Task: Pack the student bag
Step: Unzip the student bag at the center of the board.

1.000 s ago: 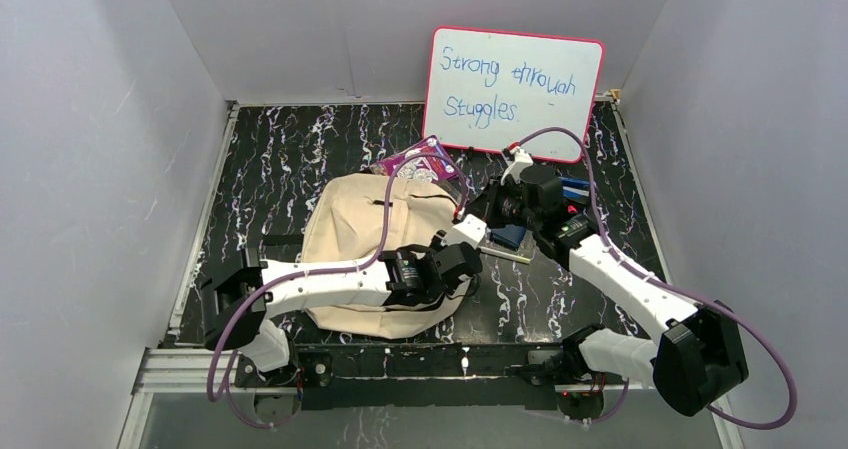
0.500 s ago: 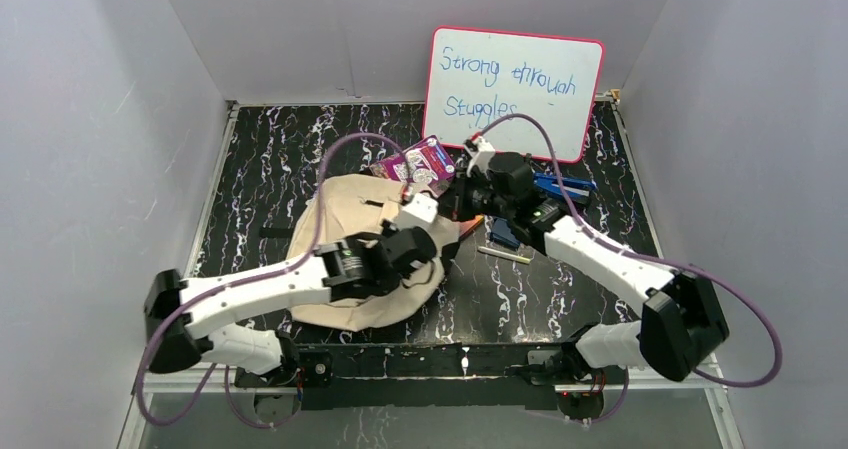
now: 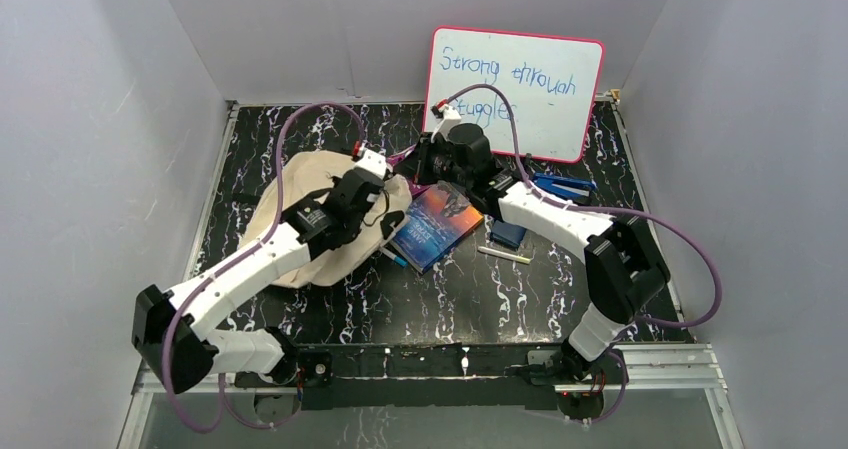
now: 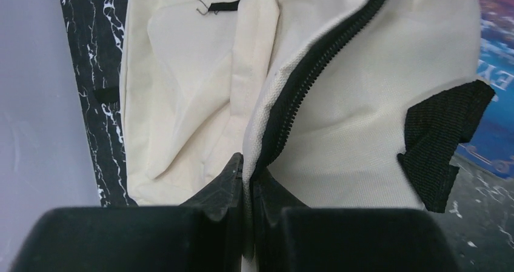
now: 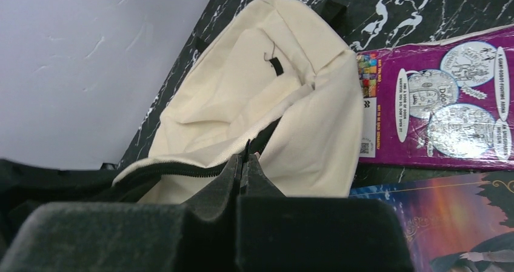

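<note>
Whiteboard point(image 3: 515, 89) shows only overhead; wrists catch bag zipper point(image 4: 315, 72).

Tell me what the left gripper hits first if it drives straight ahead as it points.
The student bag itself: the left gripper is shut on its zipper edge, so going straight on pushes into the cream canvas along the zipper. What lies beneath the fabric is hidden.

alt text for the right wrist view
The right tool is pinched shut on the zippered rim of the open cream student bag, which lies on the black marbled table. A purple book lies beside the bag, a blue book nearer the camera.
</note>
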